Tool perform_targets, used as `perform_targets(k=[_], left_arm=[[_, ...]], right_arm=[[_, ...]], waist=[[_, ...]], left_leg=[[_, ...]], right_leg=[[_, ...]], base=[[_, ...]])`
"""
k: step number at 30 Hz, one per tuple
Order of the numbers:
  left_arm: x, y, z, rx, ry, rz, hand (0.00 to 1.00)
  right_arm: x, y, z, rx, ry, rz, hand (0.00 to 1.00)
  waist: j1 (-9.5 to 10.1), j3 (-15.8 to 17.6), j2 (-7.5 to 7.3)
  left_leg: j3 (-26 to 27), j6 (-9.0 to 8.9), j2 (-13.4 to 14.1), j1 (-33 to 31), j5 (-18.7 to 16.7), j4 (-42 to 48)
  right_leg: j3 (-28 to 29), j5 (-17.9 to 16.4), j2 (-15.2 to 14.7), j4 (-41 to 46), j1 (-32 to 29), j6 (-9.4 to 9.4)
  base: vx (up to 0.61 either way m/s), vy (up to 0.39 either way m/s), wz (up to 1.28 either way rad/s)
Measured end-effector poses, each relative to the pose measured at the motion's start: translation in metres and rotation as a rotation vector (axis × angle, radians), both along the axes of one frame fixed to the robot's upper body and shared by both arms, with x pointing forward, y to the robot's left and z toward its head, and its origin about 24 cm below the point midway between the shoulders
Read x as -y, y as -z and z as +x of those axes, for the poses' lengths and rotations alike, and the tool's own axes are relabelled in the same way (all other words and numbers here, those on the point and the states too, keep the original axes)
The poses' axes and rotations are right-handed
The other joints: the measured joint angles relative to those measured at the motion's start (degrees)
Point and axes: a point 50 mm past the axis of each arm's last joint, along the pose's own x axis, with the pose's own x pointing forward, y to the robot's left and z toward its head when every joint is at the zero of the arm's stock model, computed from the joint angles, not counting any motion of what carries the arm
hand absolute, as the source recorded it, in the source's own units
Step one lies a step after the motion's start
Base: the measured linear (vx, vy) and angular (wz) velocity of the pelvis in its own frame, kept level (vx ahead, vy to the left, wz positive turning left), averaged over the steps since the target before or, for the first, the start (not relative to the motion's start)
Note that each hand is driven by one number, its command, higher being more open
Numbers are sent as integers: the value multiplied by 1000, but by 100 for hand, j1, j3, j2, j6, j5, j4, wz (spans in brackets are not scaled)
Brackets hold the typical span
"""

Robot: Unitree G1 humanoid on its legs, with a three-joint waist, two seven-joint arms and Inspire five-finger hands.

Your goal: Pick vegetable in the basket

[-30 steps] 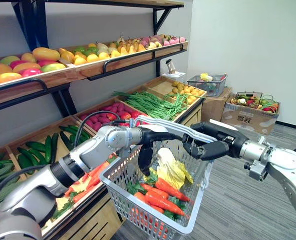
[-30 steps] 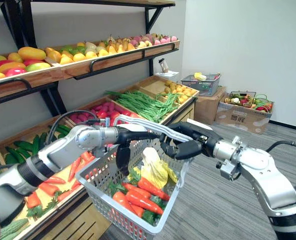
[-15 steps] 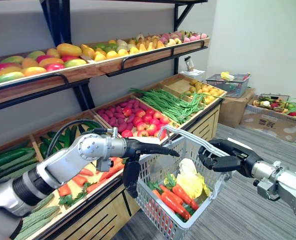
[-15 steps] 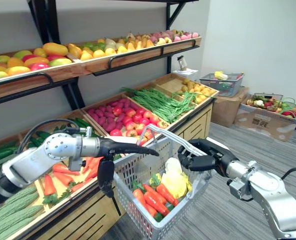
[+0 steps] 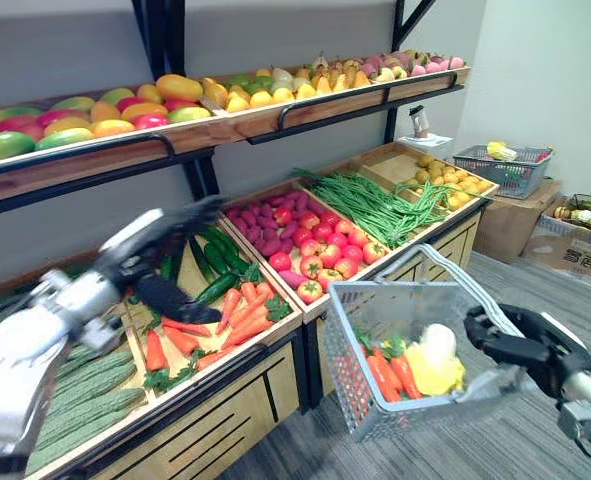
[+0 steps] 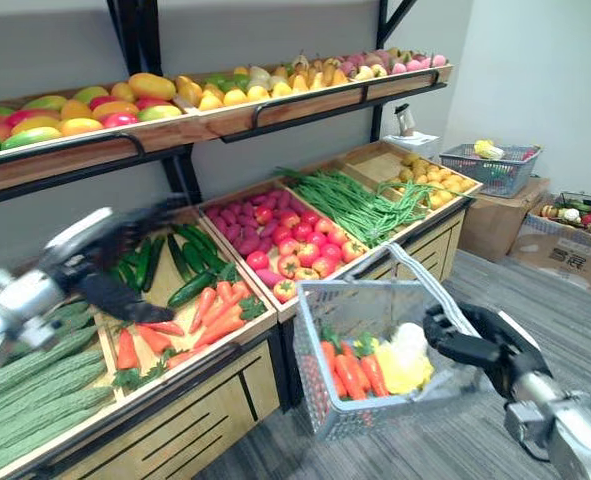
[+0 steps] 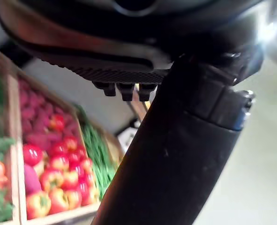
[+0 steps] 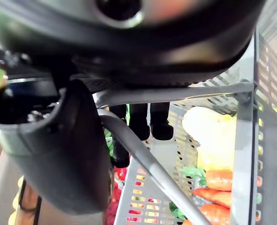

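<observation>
Left arm enters from lower left, forearm raised. left hand (image 5: 153, 258) sits mid-left of frame, fingers straight, thumb splayed. Right arm enters from lower right, right hand (image 5: 520, 345) has fingers curled round basket handle (image 5: 445, 273).

left hand (image 5: 155, 250) blurred | basket (image 5: 395, 302) bottom hidden | cardboard box (image 5: 567, 256) cropped

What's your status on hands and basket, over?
Left hand open above the carrot-and-cucumber crate, holding nothing. Right hand shut on the basket handle. Basket holds carrots and a yellow leafy vegetable.
</observation>
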Motion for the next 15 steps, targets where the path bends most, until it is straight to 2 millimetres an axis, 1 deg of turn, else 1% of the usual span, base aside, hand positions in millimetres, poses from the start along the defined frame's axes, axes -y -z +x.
perform_targets(k=[1,2,3,4,5,6,7,8,9,10,11,12,13,14,15], left_arm=[[-15,10,-11,19,-91,-78,100],[-33,25,-25,43,-224,-171,100],[-41,33,-31,55,-298,-214,100],[-52,46,-41,66,-402,-277,100],[-64,64,-54,82,-542,-381,100],[-72,83,-68,98,-681,-477,100],[-75,92,-75,108,-750,-523,100],[-78,110,-89,125,-878,-614,100],[-76,128,-101,133,-984,-690,100],[-74,137,-109,138,-1036,-722,100],[-66,153,-122,136,-1111,-778,100],[-54,167,-131,115,-1153,-815,100],[-48,173,-135,103,-1168,-830,100],[-35,186,-145,73,-1195,-857,100],[-17,206,-154,7,-1228,-932,100]], right_arm=[[2,8,-3,-20,25,25,0],[3,20,-7,-46,61,65,0],[4,27,-9,-60,82,86,0],[4,37,-13,-82,111,115,0],[3,50,-17,-115,149,150,0],[1,64,-22,-152,186,179,0],[0,71,-25,-171,206,196,0],[-3,84,-30,-208,247,231,0],[-8,95,-34,-239,286,262,0],[-11,101,-36,-254,300,276,0],[-20,110,-39,-282,319,304,0],[-31,120,-45,-313,337,339,0],[-36,125,-49,-331,342,354,0],[-49,134,-53,-361,347,392,0],[-66,151,-59,-404,357,449,0]], waist=[[12,20,-31],[23,48,-75],[22,51,-94],[24,58,-113],[55,67,-127],[118,69,-130],[146,69,-130],[182,71,-131],[205,71,-132],[219,73,-135],[255,85,-153],[293,96,-175],[314,90,-187],[340,91,-213],[398,87,-264]], left_leg=[[-16,8,-4,-11,5,-9],[-53,18,-12,-46,13,-21],[-88,24,-19,-82,20,-24],[-151,34,-36,-106,49,-55],[-183,42,-57,-108,90,-113],[-211,44,-64,-106,110,-153],[-227,45,-67,-105,124,-172],[-285,43,-75,-112,145,-199],[-351,53,-80,-133,160,-220],[-366,57,-83,-138,167,-231],[-390,69,-94,-140,178,-250],[-496,83,-105,-143,187,-256],[-532,87,-106,-141,190,-260],[-605,89,-106,-130,191,-258],[-682,97,-103,-131,193,-254]], right_leg=[[-13,0,-4,-7,-1,-1],[-42,1,-14,-24,-7,-3],[-80,1,-28,-36,-14,-3],[-114,2,-48,-46,-17,-3],[-145,1,-65,-58,-17,-4],[-155,2,-69,-75,-18,-4],[-171,2,-74,-81,-15,-4],[-232,2,-90,-94,-3,-4],[-299,1,-109,-104,11,-4],[-320,1,-115,-107,12,-4],[-357,1,-133,-130,29,-4],[-455,0,-164,-186,116,-3],[-493,-3,-173,-197,147,-5],[-568,-31,-186,-210,212,-27],[-668,-63,-202,-212,287,-26]], base=[[-9,5,16],[-9,1,14],[-6,-2,20],[8,1,22],[22,6,17],[34,10,11],[49,12,12],[57,11,23],[47,9,25],[33,9,21],[13,5,25],[14,4,29],[1,-2,37],[-29,-14,39],[-41,-17,37]])
